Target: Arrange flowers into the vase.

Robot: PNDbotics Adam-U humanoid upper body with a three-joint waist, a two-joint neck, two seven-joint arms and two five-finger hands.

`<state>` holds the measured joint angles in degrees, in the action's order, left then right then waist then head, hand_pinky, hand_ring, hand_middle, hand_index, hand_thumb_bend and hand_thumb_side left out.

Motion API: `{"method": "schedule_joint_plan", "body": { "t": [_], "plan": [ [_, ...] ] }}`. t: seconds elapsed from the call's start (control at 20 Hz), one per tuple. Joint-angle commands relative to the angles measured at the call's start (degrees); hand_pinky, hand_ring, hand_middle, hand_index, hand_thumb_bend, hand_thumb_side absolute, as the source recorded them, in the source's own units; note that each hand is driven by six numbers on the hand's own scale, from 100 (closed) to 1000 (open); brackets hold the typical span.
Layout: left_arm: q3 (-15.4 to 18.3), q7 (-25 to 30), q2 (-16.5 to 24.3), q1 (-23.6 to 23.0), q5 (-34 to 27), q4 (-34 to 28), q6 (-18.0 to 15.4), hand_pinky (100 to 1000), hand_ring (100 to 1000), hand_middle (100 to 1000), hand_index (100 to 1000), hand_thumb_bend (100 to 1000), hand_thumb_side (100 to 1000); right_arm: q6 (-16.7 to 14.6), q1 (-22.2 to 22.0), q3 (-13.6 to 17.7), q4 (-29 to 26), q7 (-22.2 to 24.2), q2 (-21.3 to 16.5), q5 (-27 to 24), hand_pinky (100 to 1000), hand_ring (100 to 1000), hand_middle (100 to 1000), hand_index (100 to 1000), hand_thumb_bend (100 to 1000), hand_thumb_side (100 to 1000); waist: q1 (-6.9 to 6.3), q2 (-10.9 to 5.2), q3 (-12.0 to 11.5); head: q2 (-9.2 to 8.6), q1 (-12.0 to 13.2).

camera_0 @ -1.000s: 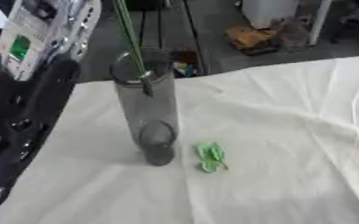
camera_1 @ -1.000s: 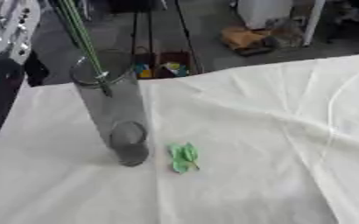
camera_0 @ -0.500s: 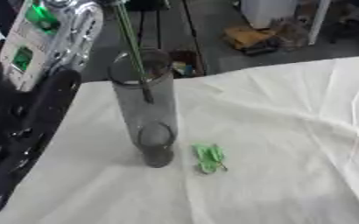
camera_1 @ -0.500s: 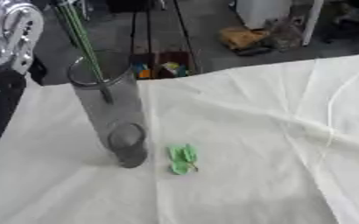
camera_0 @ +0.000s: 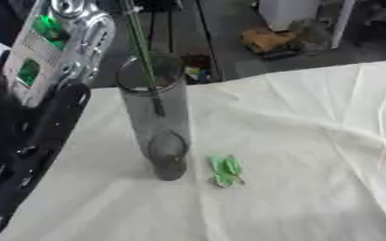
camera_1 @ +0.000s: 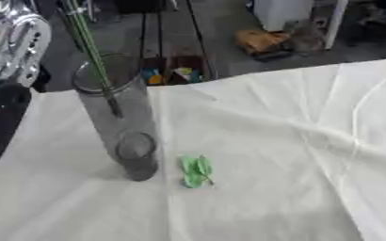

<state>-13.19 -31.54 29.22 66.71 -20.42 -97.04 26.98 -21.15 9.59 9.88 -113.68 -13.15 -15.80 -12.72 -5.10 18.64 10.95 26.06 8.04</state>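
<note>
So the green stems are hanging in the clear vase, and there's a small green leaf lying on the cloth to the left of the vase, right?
Not quite. The green stems do hang in the clear vase, but the small green leaf lies on the white cloth to the right of the vase, near its base, not the left. The left eye view shows this plainly.

No readable text anywhere; the green patches on the robot's left arm (camera_0: 44,56) show no legible lettering.
</note>
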Motion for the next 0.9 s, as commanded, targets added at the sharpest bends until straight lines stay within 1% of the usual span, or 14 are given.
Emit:
{"method": "schedule_joint_plan", "body": {
  "t": [0.05, 0.2, 0.3, 0.45, 0.55, 0.75, 0.9],
  "plan": [
    [0.12, 0.27, 0.71, 0.74, 0.72, -1.10, -0.14, 100, 100, 100, 100, 100, 888, 0.03, 0.43, 0.34, -0.91, 0.12, -0.41, -0.20, 230, 344, 243, 546, 100, 943, 0.44, -0.97, -0.07, -0.67, -0.08],
    [-0.11, 0.43, 0.79, 0.54, 1.22, -1.56, -0.11, 100, 100, 121, 100, 100, 886, 0.11, 0.43, 0.36, -0.91, 0.15, -0.38, -0.19, 230, 344, 243, 546, 100, 943, 0.44, -0.93, -0.19, -0.69, -0.15],
    [-0.25, 0.55, 0.88, 0.34, 1.57, -1.91, 0.01, 100, 124, 149, 100, 100, 888, 0.13, 0.47, 0.37, -0.91, 0.17, -0.39, -0.20, 230, 344, 243, 546, 100, 943, 0.42, -0.92, -0.27, -0.69, -0.22],
    [-0.42, 0.75, 0.99, -0.03, 1.91, -2.13, 0.19, 100, 143, 159, 100, 100, 898, 0.21, 0.51, 0.37, -0.91, 0.21, -0.38, -0.23, 230, 344, 243, 547, 100, 944, 0.39, -0.92, -0.36, -0.76, -0.31],
    [-0.53, 0.92, 1.05, -0.28, 2.03, -2.15, 0.23, 100, 154, 169, 105, 100, 921, 0.26, 0.50, 0.38, -0.91, 0.23, -0.37, -0.24, 230, 344, 243, 547, 100, 944, 0.40, -0.94, -0.39, -0.80, -0.36],
    [-0.84, 1.72, 1.27, -0.70, 2.42, -2.24, 0.01, 100, 195, 209, 143, 100, 974, 0.31, 0.52, 0.40, -0.91, 0.17, -0.41, -0.33, 231, 345, 243, 547, 100, 944, 0.49, -1.06, -0.39, -1.01, -0.47],
    [-0.96, 2.08, 1.43, -0.98, 2.63, -2.25, -0.28, 100, 220, 233, 157, 100, 981, 0.29, 0.51, 0.42, -0.91, 0.11, -0.43, -0.41, 230, 345, 243, 547, 100, 944, 0.55, -1.13, -0.42, -1.08, -0.49]
  ]
}}
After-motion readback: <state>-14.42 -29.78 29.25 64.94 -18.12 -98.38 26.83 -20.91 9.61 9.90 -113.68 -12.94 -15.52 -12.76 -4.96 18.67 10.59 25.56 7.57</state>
